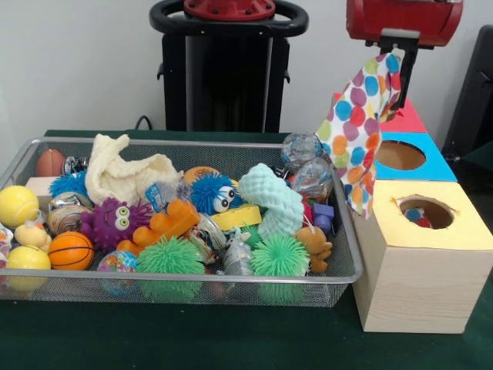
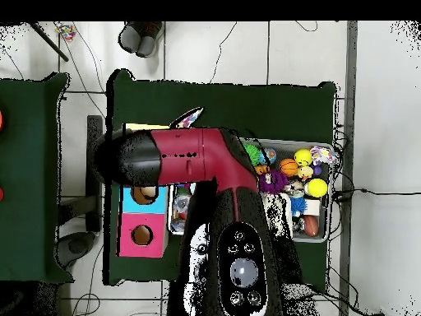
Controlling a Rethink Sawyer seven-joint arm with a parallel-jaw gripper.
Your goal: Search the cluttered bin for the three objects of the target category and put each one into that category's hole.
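- The polka-dot cloth is white with orange, yellow, blue, purple and green spots. It hangs in loose folds from the pincer.
- The cloth's top corner is pinched at the pincer under the red arm; the dark fingers look closed on the fabric.
- The cloth's lower end hangs in front of the left edge of the yellow-topped wooden box, between the wire bin and the box's round hole. I cannot tell whether it touches the box.
- Behind that box sit a blue-topped section with its own round hole and a pink-topped one, partly hidden by the cloth.
- A small blue and red item shows inside the yellow box's hole.
- The bin stands on the green surface, just left of the boxes, and is crowded with toys.
- A cream cloth is heaped at the bin's back left, and a mint green sponge-like piece sits near the middle.
- Also there: two green spiky balls, a blue spiky ball with eyes, a purple fuzzy creature, a small basketball, yellow balls and clear crinkly bundles.
- In the overhead view the arm covers the bin's left part and most of the yellow-topped box; only a tip of the spotted cloth peeks out beyond it.
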